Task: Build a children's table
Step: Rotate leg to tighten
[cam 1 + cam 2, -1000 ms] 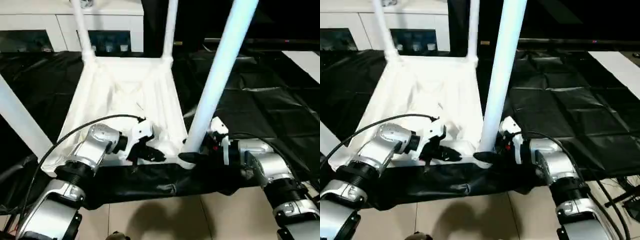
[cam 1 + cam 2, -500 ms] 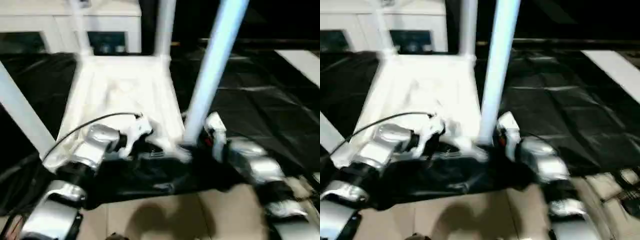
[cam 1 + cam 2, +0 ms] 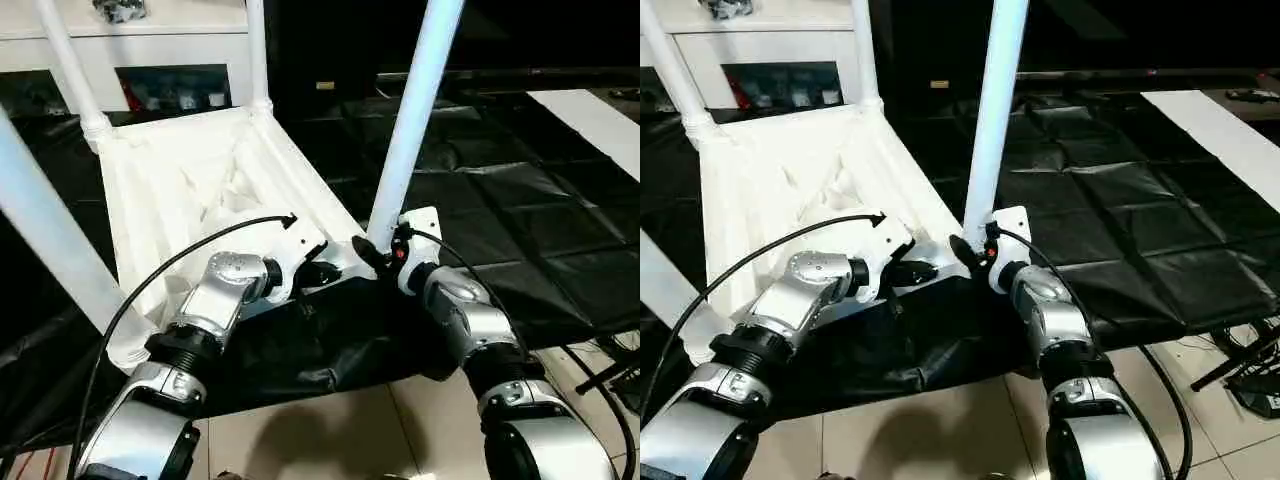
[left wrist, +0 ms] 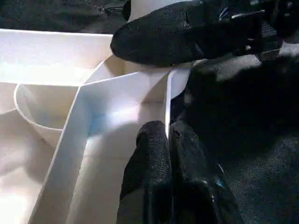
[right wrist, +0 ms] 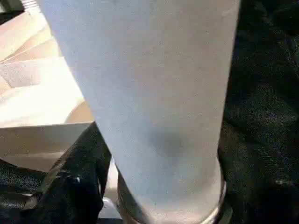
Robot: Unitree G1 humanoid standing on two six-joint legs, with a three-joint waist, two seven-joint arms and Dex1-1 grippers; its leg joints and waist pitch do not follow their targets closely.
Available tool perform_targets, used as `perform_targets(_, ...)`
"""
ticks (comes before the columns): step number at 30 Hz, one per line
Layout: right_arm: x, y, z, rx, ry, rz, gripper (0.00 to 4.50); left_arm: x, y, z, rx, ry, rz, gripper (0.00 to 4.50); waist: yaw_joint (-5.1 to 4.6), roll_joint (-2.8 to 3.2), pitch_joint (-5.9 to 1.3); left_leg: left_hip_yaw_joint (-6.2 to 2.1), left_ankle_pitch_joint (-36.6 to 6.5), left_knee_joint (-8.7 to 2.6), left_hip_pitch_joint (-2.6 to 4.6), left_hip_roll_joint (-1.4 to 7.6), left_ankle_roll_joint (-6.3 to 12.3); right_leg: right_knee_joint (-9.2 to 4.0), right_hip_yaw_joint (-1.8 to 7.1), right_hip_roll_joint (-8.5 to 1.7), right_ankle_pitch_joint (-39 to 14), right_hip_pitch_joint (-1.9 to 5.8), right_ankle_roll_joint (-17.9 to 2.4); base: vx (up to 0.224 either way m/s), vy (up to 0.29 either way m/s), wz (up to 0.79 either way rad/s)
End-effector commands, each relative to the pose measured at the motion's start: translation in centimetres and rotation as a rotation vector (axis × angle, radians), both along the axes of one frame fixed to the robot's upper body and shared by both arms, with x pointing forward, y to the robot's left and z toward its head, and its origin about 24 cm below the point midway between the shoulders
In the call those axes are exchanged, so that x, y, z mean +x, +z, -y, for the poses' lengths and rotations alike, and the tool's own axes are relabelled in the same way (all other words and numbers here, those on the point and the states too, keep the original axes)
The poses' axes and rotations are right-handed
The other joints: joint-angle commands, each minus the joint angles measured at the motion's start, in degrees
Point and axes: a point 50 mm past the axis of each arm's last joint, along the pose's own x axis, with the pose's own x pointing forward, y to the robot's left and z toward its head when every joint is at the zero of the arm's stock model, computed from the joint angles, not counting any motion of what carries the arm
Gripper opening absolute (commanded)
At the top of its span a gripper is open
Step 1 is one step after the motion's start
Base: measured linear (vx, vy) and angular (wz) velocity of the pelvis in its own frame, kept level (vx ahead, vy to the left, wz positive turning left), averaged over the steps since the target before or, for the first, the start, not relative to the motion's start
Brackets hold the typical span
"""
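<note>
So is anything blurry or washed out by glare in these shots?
Left eye view: sharp; the tabletop ribs bleach out under bright light, and the black sheet shows sheen. Right wrist view: the leg sits so near the lens that it looks soft and featureless. Left wrist view: the fingers are soft up close, and the ribs glare white.

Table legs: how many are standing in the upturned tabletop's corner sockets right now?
4. Far left leg, far right leg, near right leg by the right gripper, and near left leg at the picture's left edge. None seems hidden.
</note>
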Motion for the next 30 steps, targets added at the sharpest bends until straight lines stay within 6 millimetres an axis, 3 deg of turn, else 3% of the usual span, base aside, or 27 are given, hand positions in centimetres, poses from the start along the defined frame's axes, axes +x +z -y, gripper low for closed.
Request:
perform_targets(1, -2.2, -0.9, -3.2, 0.015, 0.345, -0.035, 3.75, -0.7, 1.8, 2.5, -0.104, -0.182, 0.063, 0.0, 0.29, -0.09, -3.53, -0.13, -16.2, -3.41, 1.01, 0.16, 2.05, -4.63, 1.34, -1.67, -11.9, 2.54, -11.6, 0.0, 0.0, 0.0)
perform_targets(5, -2.8, -0.6, -1.7, 0.003, 0.456, -0.016, 3.75, -1.0, 1.8, 1.9, -0.089, -0.265, 0.041, 0.0, 0.5, -0.07, -3.5, -0.11, -15.3, -3.41, 0.97, 0.2, 2.69, -4.47, 1.37, -1.71, -9.9, 2.51, -12.3, 0.0, 0.0, 0.0)
perform_targets(6, -3.1, -0.5, -1.1, 0.0, 0.497, -0.011, 3.75, -1.1, 1.8, 1.6, -0.085, -0.297, 0.028, 0.0, 0.66, 0.28, -3.5, -0.11, -15.6, -3.4, 1.11, 0.23, 2.69, -4.46, 1.35, -1.74, -10.2, 2.49, -12.7, 0.0, 0.0, 0.0)
perform_targets(7, -3.3, -0.3, -0.5, -0.002, 0.537, -0.009, 3.75, -1.2, 1.9, 1.3, -0.082, -0.329, 0.015, 0.0, 0.75, 0.09, -3.5, -0.09, -15.6, -3.41, 1.06, 0.27, 2.8, -4.48, 1.33, -1.67, -10.0, 2.6, -12.8, 0.0, 0.0, 0.0)
perform_targets(11, -4.0, -0.1, 0.6, -0.013, 0.631, -0.028, 3.75, -1.4, 2.0, 0.6, -0.065, -0.388, 0.004, 0.0, 1.49, 0.17, -3.55, 0.02, -14.5, -3.38, 1.15, 0.5, 2.82, -4.1, 1.26, -1.57, -8.1, 2.67, -13.6, 0.0, 0.0, 0.0)
perform_targets(12, -4.2, -0.1, 0.8, -0.016, 0.659, -0.036, 3.75, -1.4, 2.0, 0.3, -0.06, -0.405, -0.003, 0.0, 1.7, 0.49, -3.59, 0.09, -14.2, -3.3, 1.2, 0.56, 2.85, -3.91, 1.3, -1.66, -7.2, 2.55, -14.1, 0.0, 0.0, 0.0)
perform_targets(13, -4.7, 0.1, 1.3, -0.016, 0.705, -0.055, 3.75, -1.4, 2.0, -0.1, -0.054, -0.427, -0.018, 0.0, 1.91, 0.32, -3.59, 0.16, -14.2, -3.28, 1.31, 0.54, 2.84, -3.97, 1.26, -1.61, -7.0, 2.58, -14.2, 0.0, 0.0, 0.0)
perform_targets(14, -4.8, 0.1, 1.4, -0.015, 0.716, -0.059, 3.75, -1.4, 2.0, -0.2, -0.052, -0.432, -0.021, 0.0, 2.18, 0.26, -3.56, 0.15, -14.2, -3.29, 1.31, 0.55, 3.03, -3.94, 1.25, -1.55, -7.0, 2.7, -14.2, 0.0, 0.0, 0.0)
perform_targets(15, -5.0, 0.2, 1.5, -0.016, 0.738, -0.067, 3.75, -1.4, 2.0, -0.4, -0.044, -0.438, -0.023, 0.0, 2.24, -0.21, -3.51, 0.23, -14.1, -3.28, 1.21, 0.57, 3.24, -4.0, 1.29, -1.58, -7.1, 2.69, -14.0, 0.0, 0.0, 0.0)
perform_targets(16, -5.5, 0.2, 1.7, -0.021, 0.79, -0.089, 3.75, -1.3, 2.0, -0.9, -0.029, -0.453, -0.033, 0.0, 2.63, 0.01, -3.51, 0.19, -14.1, -3.31, 1.3, 0.63, 3.19, -3.99, 1.32, -1.76, -8.0, 2.61, -13.8, 0.0, 0.0, 0.0)
perform_targets(22, -5.8, 0.1, 1.8, -0.04, 0.836, -0.118, 3.44, -1.3, 1.9, -1.1, -0.02, -0.463, -0.041, 0.0, 3.16, -0.25, -3.36, 0.11, -15.7, -3.52, 1.45, 0.65, 1.56, -4.35, 1.39, -1.97, -12.6, 2.28, -12.4, 0.0, 0.0, 0.0)
perform_targets(30, -6.0, 0.0, 1.6, -0.044, 0.85, -0.131, 2.81, -1.5, 1.8, -1.2, -0.029, -0.469, -0.045, 0.0, 3.27, -0.28, -3.58, 0.11, -13.3, -3.33, 1.24, 0.56, 2.02, -3.89, 1.35, -1.92, -9.1, 2.5, -12.9, 0.0, 0.0, 0.0)
